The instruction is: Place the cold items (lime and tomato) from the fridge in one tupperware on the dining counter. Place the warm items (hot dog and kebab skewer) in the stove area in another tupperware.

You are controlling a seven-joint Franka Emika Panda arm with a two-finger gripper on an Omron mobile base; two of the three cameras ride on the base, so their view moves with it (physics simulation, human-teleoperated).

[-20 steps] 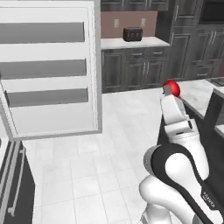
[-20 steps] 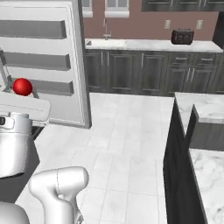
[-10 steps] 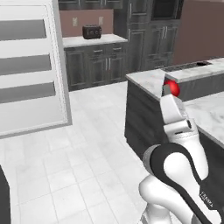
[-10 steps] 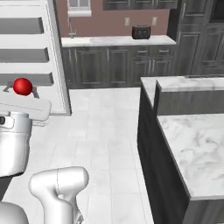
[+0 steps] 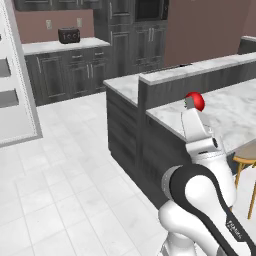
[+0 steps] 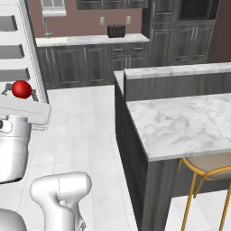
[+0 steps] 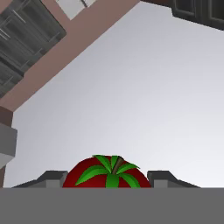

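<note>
I have the tomato (image 7: 107, 174) clamped between the two fingers of the gripper (image 5: 192, 102), held high at the end of the raised arm; in the hand view its green stem leaves face the camera, with a dark fingertip (image 7: 49, 179) touching it on each side. The grip looks the same as a second ago. What has changed is the whole view: the base has been turning, so the open fridge (image 6: 20, 49) that sat ahead has slid off to the left edge and the dining counter (image 6: 189, 124) has swung in front. I read that as the carry leg of the cold-item step, with the fridge pick done and the drop not yet begun.

In the left base view the tomato hangs short of the counter's near edge, in front of bare marble. As for containers, I can make out no tupperware on the stretch of counter in frame, so I cannot say what either holds. A stool (image 6: 205, 169) stands tucked under the counter's near side, and a toaster (image 6: 116, 30) sits on the back worktop.
</note>
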